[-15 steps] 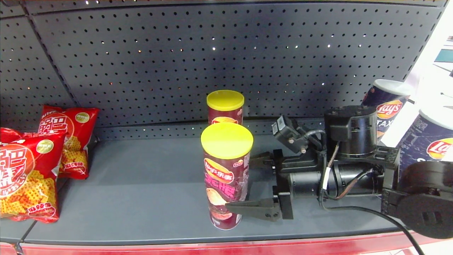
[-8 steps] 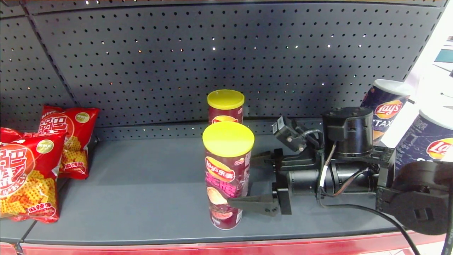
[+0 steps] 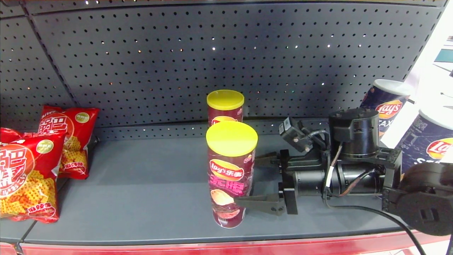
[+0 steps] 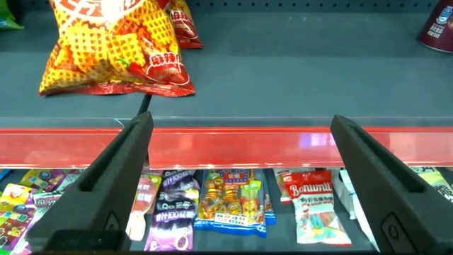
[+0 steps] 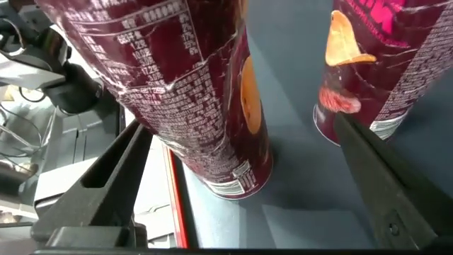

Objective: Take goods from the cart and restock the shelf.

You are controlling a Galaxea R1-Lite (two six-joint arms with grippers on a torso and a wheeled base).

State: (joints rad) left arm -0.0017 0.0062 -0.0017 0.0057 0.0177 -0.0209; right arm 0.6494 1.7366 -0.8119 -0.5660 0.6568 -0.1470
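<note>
Maroon chip can (image 3: 230, 177) stood upright on the shelf (image 3: 141, 191) between the wide-spread jaws of the right tool (image 3: 245, 180) (a twin can (image 3: 225, 106) behind it); left tool (image 4: 242, 119) gaped wide.

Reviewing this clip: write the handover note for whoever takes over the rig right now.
Left gripper: open, holding nothing, in front of the red front edge of the shelf.
Right gripper: open, straddling the front chip can, which stands on the shelf near its front edge.
Done: that can is set down, directly in front of a second chip can by the back wall.
Left: probably back the right arm out without tipping the can, then fetch more goods.
</note>
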